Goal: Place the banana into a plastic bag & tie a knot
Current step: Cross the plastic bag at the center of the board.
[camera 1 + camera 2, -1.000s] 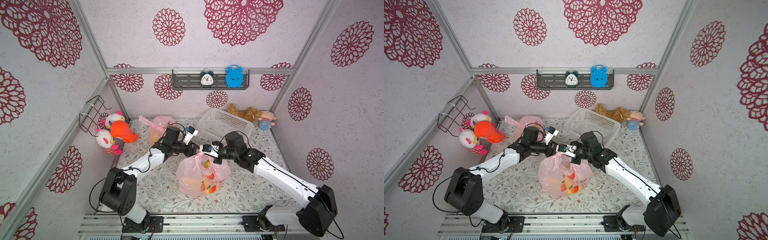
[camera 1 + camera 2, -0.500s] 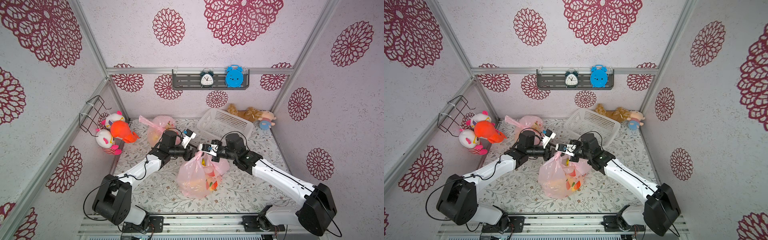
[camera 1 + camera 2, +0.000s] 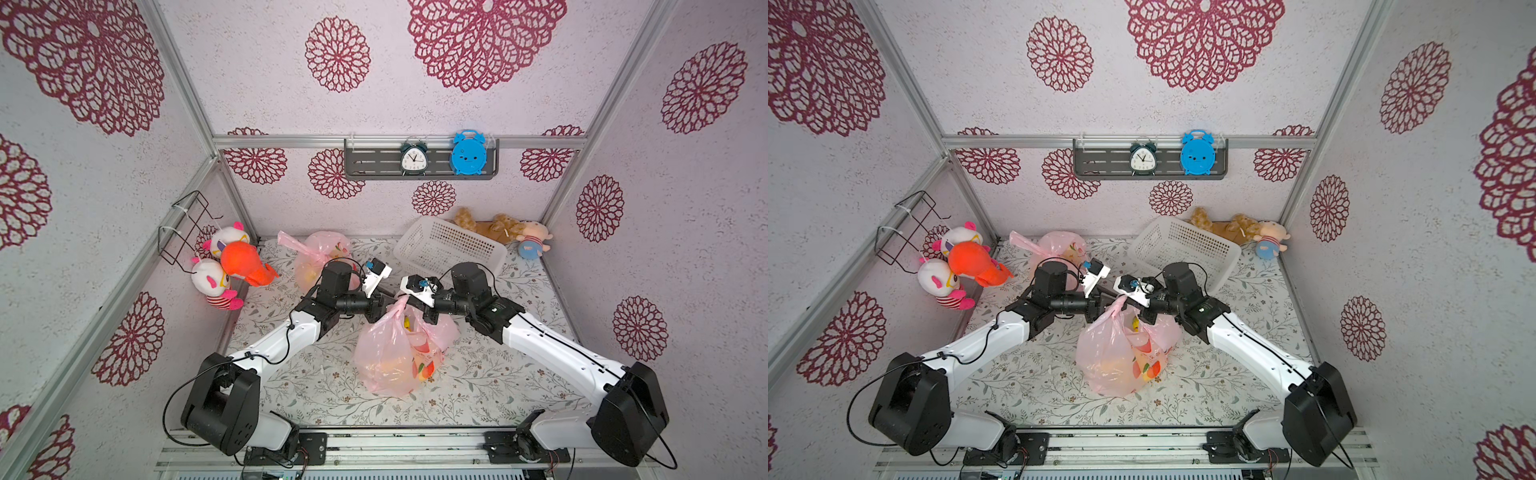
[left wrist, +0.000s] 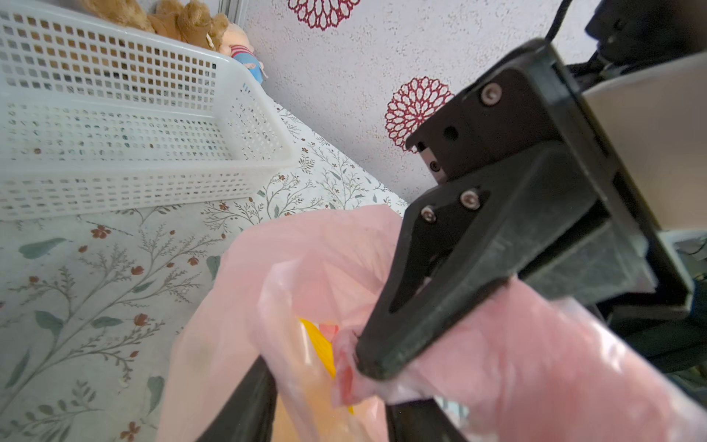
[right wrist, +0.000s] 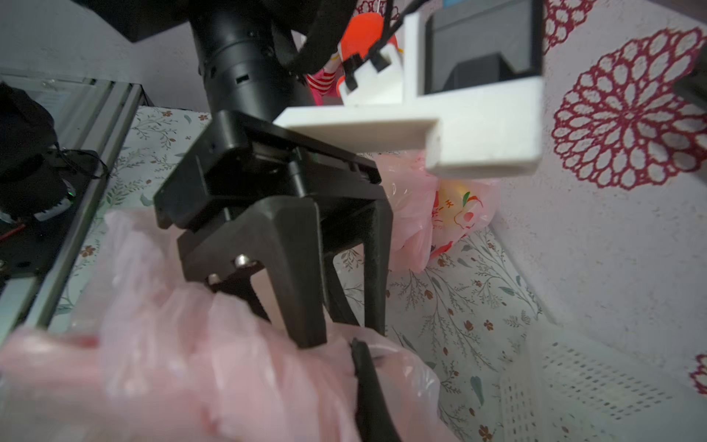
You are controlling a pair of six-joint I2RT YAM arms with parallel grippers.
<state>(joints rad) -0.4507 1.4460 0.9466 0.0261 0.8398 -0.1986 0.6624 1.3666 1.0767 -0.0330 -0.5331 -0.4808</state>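
Though partly covered by both arms, floral tabletop (image 3: 324, 386) largest in both top views. At 1 o'clock on it, white mesh basket (image 3: 449, 249), near the back wall.

Near the middle, pink plastic bag (image 3: 386, 357): belly resting on the tabletop, neck gathered into a twisted strand rising toward 12 o'clock. At 11 o'clock, second pink bag (image 3: 320, 253), with a tail of film sticking out toward 10 o'clock, well apart from the first.

Reaching in from 8 o'clock, left gripper (image 5: 340, 336): released, fingers (image 5: 302, 306) set apart, with loose film of the plastic bag bunched under and between the tips. Cannot tell whether pressing on that film.

Reaching in from 4 o'clock, right gripper (image 4: 367, 363): clenched, grasping the plastic bag by the twisted strand at its neck, tips pinched together on the pink film. Just beside the left gripper, above the bag mouth.

Inside the plastic bag, just below the neck, banana (image 4: 319, 346): only a yellow patch visible through the opening, the rest hidden by film and other coloured contents.
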